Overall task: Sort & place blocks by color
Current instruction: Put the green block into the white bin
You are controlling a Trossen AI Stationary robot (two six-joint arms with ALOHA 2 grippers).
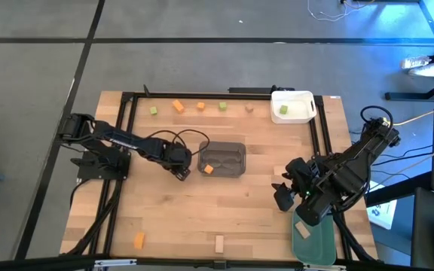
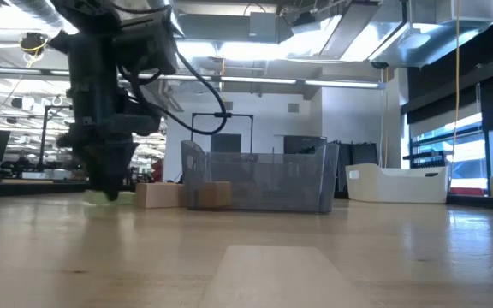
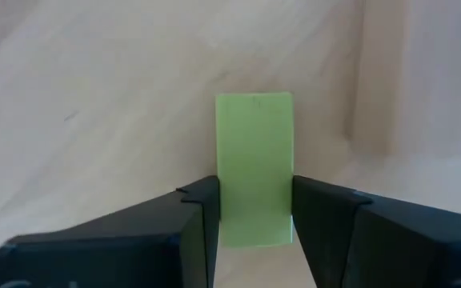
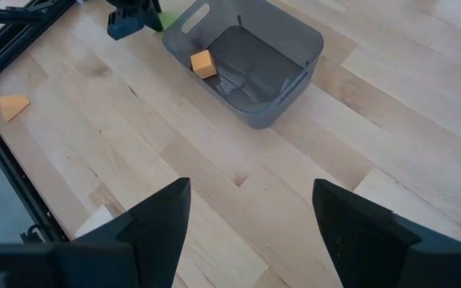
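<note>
Left gripper (image 3: 254,220): we see it low on the table, just beside the grey tray (image 1: 223,159), its fingers pressed against both sides of a light green block (image 3: 254,164).
Right gripper (image 4: 250,220): we see it spread wide, holding nothing, above bare wood near the table's right side.
Grey tray: holds one orange block (image 4: 203,63).
Other blocks: we see a row of them along the far edge beside a white tray (image 1: 292,106).

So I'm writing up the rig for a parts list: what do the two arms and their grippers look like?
Both arms are dark, jointed, with black cables looping along them. The left gripper has flat, squared black fingers; the right gripper has broad, tapered black fingers.
</note>
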